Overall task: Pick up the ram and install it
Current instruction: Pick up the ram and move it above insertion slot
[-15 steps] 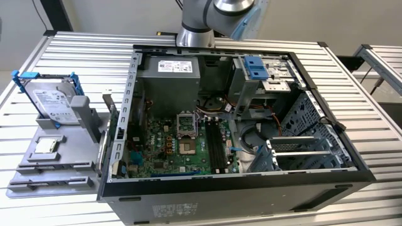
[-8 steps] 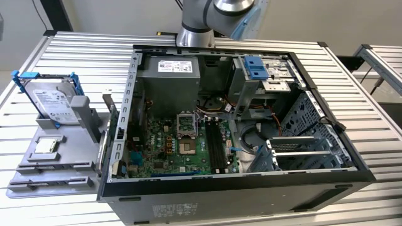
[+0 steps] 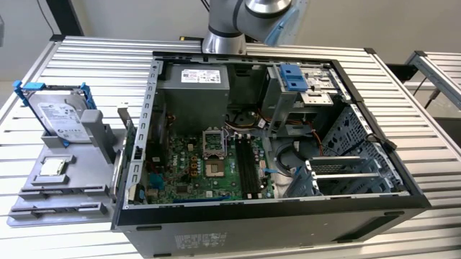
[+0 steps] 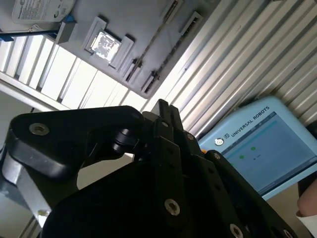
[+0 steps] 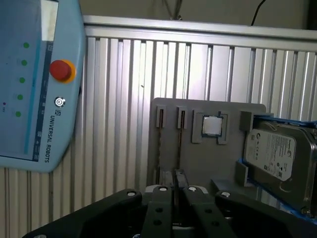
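The ram, seen edge-on as a thin dark strip, stands in a slot of the grey holder near the square silver chip, with the gripper apart from it, fingers pressed together.

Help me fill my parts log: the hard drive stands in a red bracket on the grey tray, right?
No, the bracket is blue, as the exterior view shows; the hard drive does stand in it on the grey tray.
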`<state>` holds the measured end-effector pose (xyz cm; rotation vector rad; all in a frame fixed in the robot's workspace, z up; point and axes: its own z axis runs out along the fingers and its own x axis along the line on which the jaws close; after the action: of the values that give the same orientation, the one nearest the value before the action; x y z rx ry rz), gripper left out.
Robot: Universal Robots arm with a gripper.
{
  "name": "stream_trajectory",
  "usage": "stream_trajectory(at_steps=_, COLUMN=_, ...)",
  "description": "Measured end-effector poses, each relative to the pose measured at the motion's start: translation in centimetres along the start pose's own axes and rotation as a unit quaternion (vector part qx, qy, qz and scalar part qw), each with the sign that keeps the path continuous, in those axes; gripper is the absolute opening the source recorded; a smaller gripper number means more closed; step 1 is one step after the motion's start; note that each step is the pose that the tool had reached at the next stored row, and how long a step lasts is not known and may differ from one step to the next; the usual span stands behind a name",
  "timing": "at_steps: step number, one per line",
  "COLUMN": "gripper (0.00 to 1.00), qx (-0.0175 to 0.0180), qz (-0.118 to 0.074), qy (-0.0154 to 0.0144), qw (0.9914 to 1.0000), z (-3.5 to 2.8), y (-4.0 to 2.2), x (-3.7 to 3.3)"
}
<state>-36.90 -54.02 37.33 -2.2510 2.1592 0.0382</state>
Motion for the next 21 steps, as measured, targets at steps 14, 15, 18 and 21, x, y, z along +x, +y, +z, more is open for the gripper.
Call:
stream_trajectory(at_steps=14, gripper=1.00, qx=-0.0066, qz=0.001, qy=-0.0003, qw=0.99998, z=0.45, y=-0.74, x=0.05)
stream_trajectory(at_steps=15, gripper=1.00, qx=-0.0070, qz=0.001, qy=-0.0004, qw=0.99998, z=0.64, y=-0.82, x=0.07)
stream_trajectory(at_steps=18, gripper=1.00, qx=-0.0074, qz=0.001, qy=-0.0003, qw=0.99997, z=1.17, y=-0.94, x=0.08)
stream_trajectory(at_steps=21, gripper=1.00, qx=-0.0074, qz=0.001, qy=-0.0003, qw=0.99997, z=1.48, y=-0.94, x=0.09)
